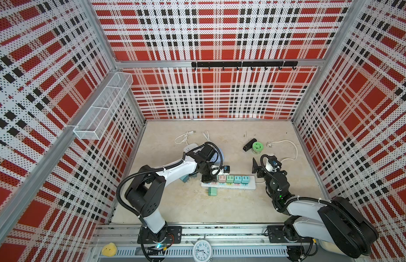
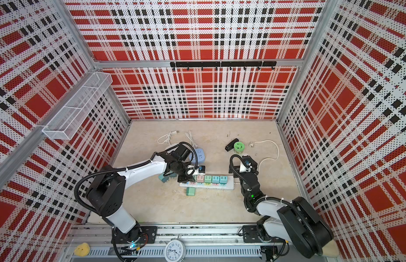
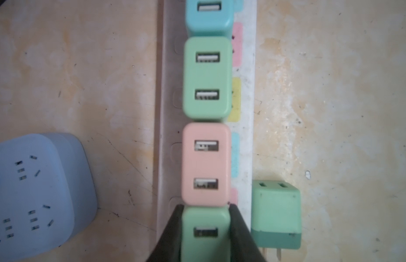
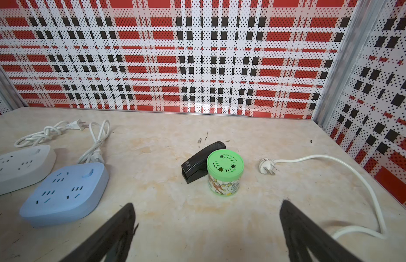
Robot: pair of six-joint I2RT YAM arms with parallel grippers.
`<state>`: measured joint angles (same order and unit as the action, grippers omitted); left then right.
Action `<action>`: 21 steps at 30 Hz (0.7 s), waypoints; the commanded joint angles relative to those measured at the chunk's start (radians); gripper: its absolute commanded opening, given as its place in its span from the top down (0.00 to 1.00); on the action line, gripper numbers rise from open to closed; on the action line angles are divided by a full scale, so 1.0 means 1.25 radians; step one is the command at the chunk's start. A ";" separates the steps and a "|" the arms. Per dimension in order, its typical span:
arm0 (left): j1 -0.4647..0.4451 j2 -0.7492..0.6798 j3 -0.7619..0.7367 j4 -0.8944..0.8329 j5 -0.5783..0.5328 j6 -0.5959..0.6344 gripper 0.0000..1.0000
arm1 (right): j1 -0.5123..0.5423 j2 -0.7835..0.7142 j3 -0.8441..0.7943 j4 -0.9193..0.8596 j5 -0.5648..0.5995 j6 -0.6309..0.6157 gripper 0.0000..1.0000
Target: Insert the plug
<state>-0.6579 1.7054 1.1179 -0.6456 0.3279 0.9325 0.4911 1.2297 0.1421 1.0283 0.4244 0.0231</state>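
Two socket blocks at far left of table [image 1: 197, 211]: white socket block [image 4: 18, 167] and blue socket block [image 4: 66, 192], side by side, two-pin lead [image 4: 74, 124] lying behind them. Next along, left gripper [image 3: 206, 206] pointed straight down over left end of power strip [image 1: 250, 186], fingers [image 3: 240, 229] clamped on both flanks of green plug [image 3: 205, 233]. Green plug in line with row on strip, touching pink plug [image 3: 206, 164]; seating depth not discernible. Further along row: second green plug [image 3: 206, 78], then teal plug [image 3: 208, 15]; in a top view, last teal plug [image 1: 245, 179] after it. Loose green plug [image 3: 275, 213] on its side just beside strip, prongs bare. Right of centre, black stapler [image 4: 202, 162] just beside green-lidded tub [image 4: 224, 174]. Right gripper [image 4: 207, 204] spread wide above bare table, nothing between fingers. Far right: white cable [image 4: 315, 156], three-pin head [image 4: 266, 166] near tub.
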 commanded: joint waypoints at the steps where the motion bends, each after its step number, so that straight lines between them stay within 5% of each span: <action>1: -0.014 0.078 -0.013 0.006 -0.041 0.020 1.00 | -0.003 -0.013 0.009 0.021 0.008 0.007 0.00; 21: -0.007 0.059 0.007 0.019 0.007 -0.002 1.00 | -0.004 -0.015 0.011 0.011 0.001 0.010 0.00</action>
<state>-0.6357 1.7256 1.1374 -0.6662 0.3725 0.9245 0.4911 1.2068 0.1421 1.0126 0.4271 0.0345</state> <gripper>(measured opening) 0.284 0.998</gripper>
